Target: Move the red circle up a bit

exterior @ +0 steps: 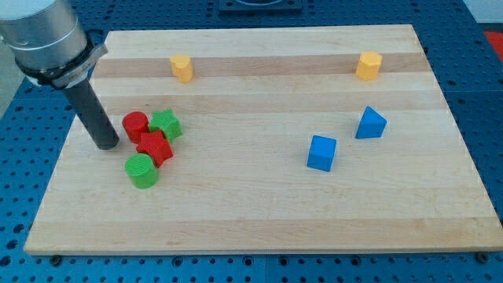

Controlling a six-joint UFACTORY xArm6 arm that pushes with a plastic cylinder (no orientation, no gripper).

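Note:
The red circle point(135, 125) is a short red cylinder at the left of the wooden board point(259, 196). It touches a green star block point(166, 123) on its right and a red star block point(155, 147) below it. A green circle point(142, 170) lies below those. My tip point(106, 145) rests on the board just left of the red circle, with a small gap between them.
Two yellow blocks stand near the top, one at the left point(181, 68) and one at the right point(368, 65). A blue cube point(321, 152) and a blue triangular block point(371, 123) lie at the right of centre. The board's left edge is close to my tip.

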